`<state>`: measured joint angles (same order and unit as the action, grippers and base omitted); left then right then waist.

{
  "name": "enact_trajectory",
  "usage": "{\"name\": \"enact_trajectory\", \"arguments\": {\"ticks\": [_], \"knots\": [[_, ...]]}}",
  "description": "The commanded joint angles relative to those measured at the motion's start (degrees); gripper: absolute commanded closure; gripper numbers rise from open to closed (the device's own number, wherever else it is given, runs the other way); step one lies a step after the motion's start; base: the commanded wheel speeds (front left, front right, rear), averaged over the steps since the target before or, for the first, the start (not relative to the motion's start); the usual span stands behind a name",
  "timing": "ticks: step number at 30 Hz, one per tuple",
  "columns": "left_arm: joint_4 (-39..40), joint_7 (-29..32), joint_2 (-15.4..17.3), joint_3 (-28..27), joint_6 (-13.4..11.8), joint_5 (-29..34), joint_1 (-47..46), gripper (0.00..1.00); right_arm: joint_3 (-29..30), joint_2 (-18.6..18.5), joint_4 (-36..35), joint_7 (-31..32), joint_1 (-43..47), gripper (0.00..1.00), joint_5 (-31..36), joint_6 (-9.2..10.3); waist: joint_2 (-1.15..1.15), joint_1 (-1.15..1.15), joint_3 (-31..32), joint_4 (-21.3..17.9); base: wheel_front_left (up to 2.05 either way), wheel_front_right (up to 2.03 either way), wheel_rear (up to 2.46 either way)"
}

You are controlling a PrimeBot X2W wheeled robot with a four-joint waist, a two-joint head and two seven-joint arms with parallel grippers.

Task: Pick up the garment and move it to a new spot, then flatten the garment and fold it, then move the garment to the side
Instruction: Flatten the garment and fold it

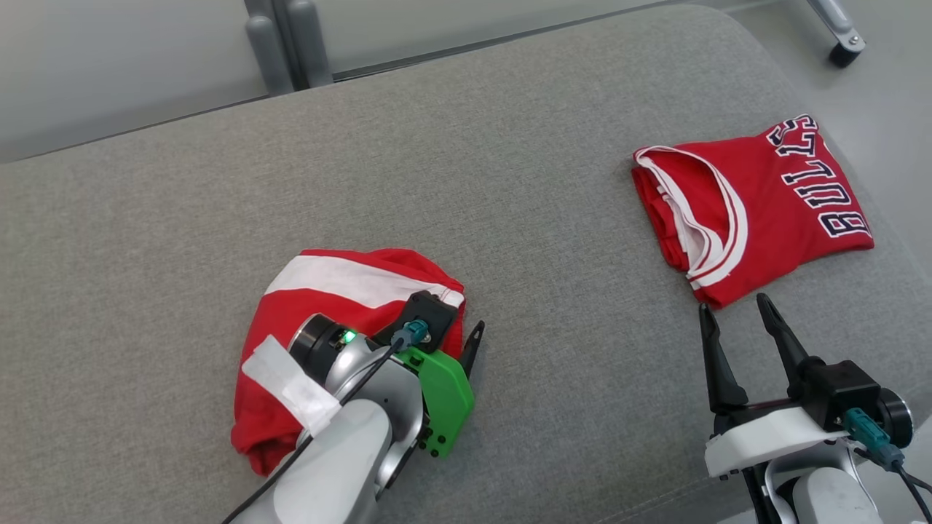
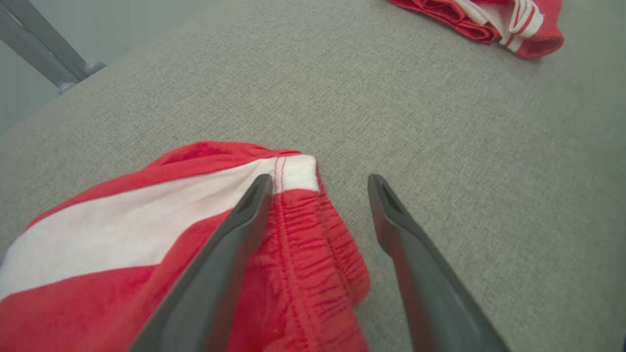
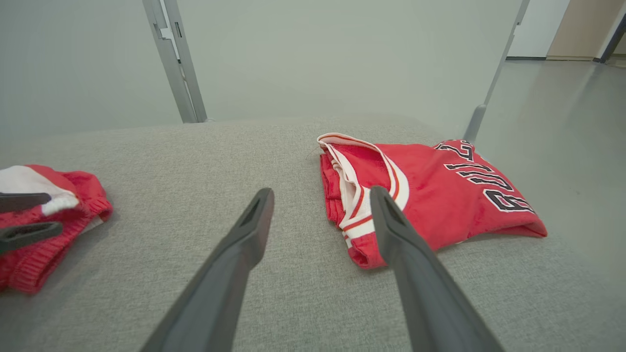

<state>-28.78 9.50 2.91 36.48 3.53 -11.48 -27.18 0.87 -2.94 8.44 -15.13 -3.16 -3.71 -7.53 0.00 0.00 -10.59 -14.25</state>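
A crumpled red garment [image 1: 342, 280] with a broad white stripe lies at the front left of the grey cushion [image 1: 510, 182]. My left gripper [image 1: 457, 324] hangs low over its right edge, open. In the left wrist view, one finger [image 2: 234, 234] lies over the garment's [image 2: 122, 230] ribbed waistband, the other finger [image 2: 406, 234] over bare cushion. Nothing is gripped. My right gripper [image 1: 733, 304] stands open at the front right, its tips just short of a folded red jersey [image 1: 772, 211] with dark lettering. The right wrist view shows that jersey [image 3: 440, 195] ahead of the right gripper [image 3: 321, 191].
The cushion's back edge [image 1: 437, 69] meets grey metal posts [image 1: 291, 44] and a pale wall. Its right edge curves down to the floor [image 1: 888, 109], where a caster [image 1: 844, 51] stands. Bare cushion lies between the two red garments.
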Motion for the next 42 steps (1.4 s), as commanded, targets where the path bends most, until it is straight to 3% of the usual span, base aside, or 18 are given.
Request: {"name": "enact_trajectory", "arguments": {"ticks": [1,5,6,7,11,19,33,37,42], "knots": [[-1.3,-0.5,0.7,-0.4,-0.7,0.2,-1.4,0.00,-0.5,0.0,0.2,0.0,-0.9,0.00,-1.0,0.09,0.00,0.00,-0.8,-1.1,0.00,0.00,0.00],[-2.8,-0.1,1.1,-0.4,-1.2,0.3,-2.2,0.00,-0.6,0.0,0.4,0.0,-0.8,0.00,-1.6,0.09,0.00,0.00,-0.6,-1.1,0.00,0.00,0.00],[-3.1,0.1,1.2,-0.5,-1.2,0.2,-2.3,0.18,-0.6,0.0,0.5,0.0,-0.8,0.00,-1.8,0.09,0.00,0.00,-0.6,-1.0,0.00,0.00,0.00],[-3.5,0.4,1.4,-0.4,-1.2,0.3,-2.5,0.50,-0.6,0.0,0.5,0.0,-0.8,0.00,-1.9,0.09,0.00,0.00,-0.5,-1.0,0.00,0.00,0.00],[-4.1,0.6,1.9,-0.4,-1.3,0.1,-2.9,1.00,-0.6,0.0,1.0,0.0,-0.6,0.00,-2.3,0.09,0.00,0.00,-0.3,-0.6,0.00,0.00,0.00],[-0.4,-0.8,2.4,-0.5,-1.1,-0.4,-4.6,1.00,-0.3,0.0,1.5,0.0,-0.4,0.00,-2.6,0.09,0.00,0.00,0.4,0.1,0.00,0.00,0.00],[21.7,-5.4,2.3,-2.0,2.6,-3.4,-18.8,1.00,-0.5,0.0,2.7,0.0,-0.8,0.00,-3.1,0.09,0.00,0.00,2.5,-0.8,0.00,0.00,0.00],[23.5,-9.7,4.2,-2.6,3.5,-5.7,-22.7,1.00,-0.4,0.0,2.9,0.0,-1.0,0.00,-3.1,0.09,0.00,0.00,3.1,-1.6,0.00,0.00,0.00],[23.9,-13.9,7.4,-2.9,3.8,-9.6,-21.1,1.00,0.1,0.0,3.0,0.0,-0.5,0.00,-3.2,0.09,0.00,0.00,3.5,-2.0,0.00,0.00,0.00]]}}
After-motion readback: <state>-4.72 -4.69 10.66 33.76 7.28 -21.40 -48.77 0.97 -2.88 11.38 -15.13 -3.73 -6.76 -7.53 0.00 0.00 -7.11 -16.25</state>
